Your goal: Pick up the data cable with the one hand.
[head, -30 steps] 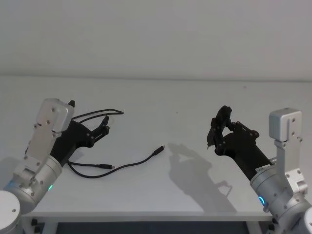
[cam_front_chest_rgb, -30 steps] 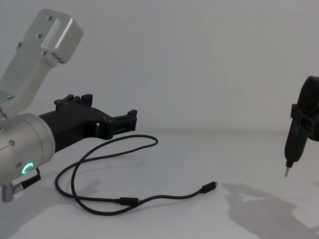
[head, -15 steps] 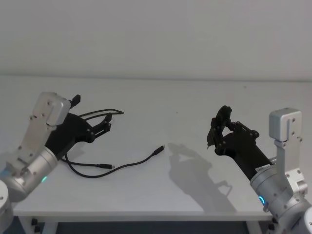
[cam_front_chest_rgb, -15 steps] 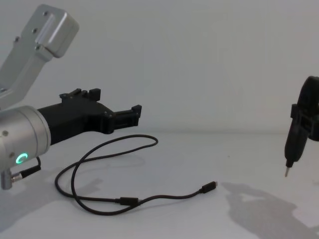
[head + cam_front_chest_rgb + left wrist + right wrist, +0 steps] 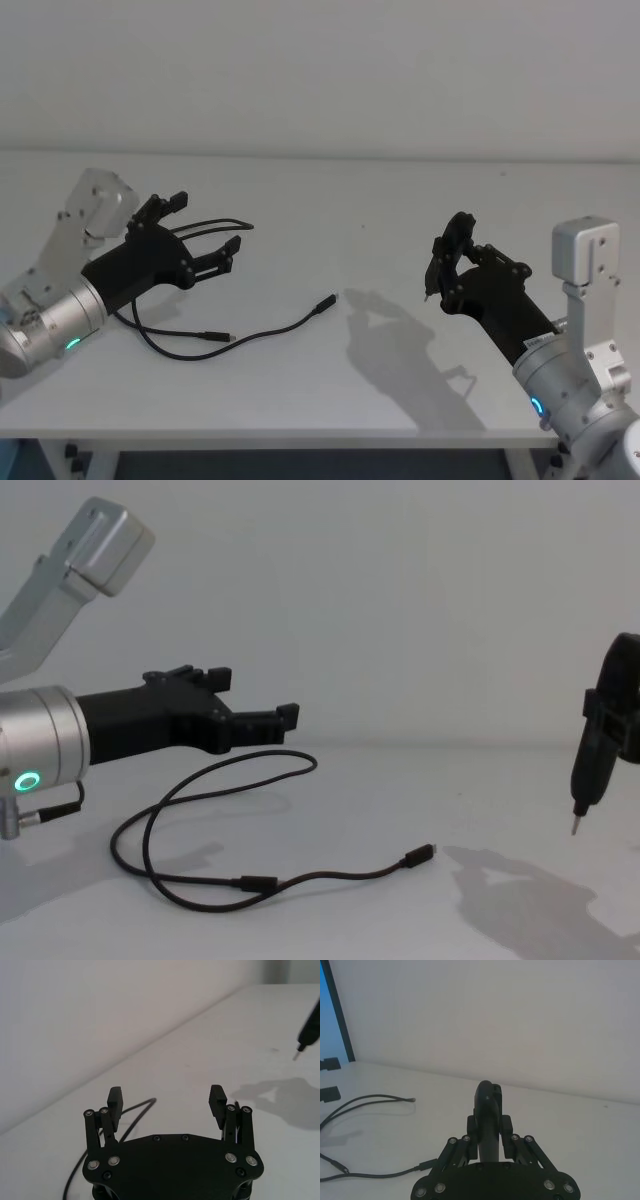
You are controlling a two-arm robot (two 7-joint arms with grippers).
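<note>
The data cable [image 5: 262, 335] lies slack on the white table, looping back to a far end [image 5: 247, 228], with one plug [image 5: 327, 303] toward the middle. In the chest view the data cable [image 5: 200, 782] curves under my left gripper [image 5: 258, 694]. That left gripper [image 5: 205, 225], the one hand with the green-lit silver wrist, hovers open over the loop with nothing between its fingers [image 5: 116, 1099]. The left wrist view shows the cable [image 5: 134, 1111] beyond the open left gripper [image 5: 166, 1100]. My right gripper [image 5: 448, 256] hangs at the right, shut on a black pointed tool [image 5: 487, 1110].
The white table [image 5: 350, 200] runs back to a pale wall, and its front edge [image 5: 300, 437] is near. A short wire with a silver plug [image 5: 45, 813] hangs off my left wrist. The tool's metal tip [image 5: 575, 825] points down over bare table.
My left arm has dropped and swung forward, so its open gripper now reaches level and farther out over the cable loop. The cable and the right arm have not moved.
</note>
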